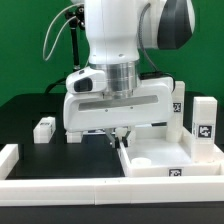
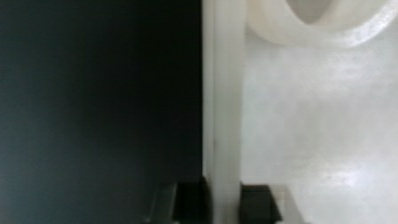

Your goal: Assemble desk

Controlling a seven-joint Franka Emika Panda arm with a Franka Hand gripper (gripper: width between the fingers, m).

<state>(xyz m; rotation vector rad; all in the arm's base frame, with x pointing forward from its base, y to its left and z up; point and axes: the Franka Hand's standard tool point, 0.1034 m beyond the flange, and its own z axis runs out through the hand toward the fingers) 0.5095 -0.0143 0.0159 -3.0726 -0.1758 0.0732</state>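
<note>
The white desk top (image 1: pixel 188 158) lies on the black table at the exterior view's right, with a raised rim, a round socket (image 1: pixel 146 160) and a tag on its front wall. My gripper (image 1: pixel 120 138) is down at the top's left rim. In the wrist view the two dark fingers (image 2: pixel 183 206) stand one on each side of the rim wall of the desk top (image 2: pixel 302 120), close against it, so my gripper (image 2: pixel 221 205) is shut on the rim. One leg (image 1: pixel 45 127) lies at the left. A tagged leg (image 1: pixel 205 122) stands at the right.
Long white border rails run along the front (image 1: pixel 60 190) and the left (image 1: pixel 9 158) of the table. Another tagged white block (image 1: pixel 178 100) stands behind the hand at the right. A round socket (image 2: pixel 331 22) shows in the tray floor in the wrist view.
</note>
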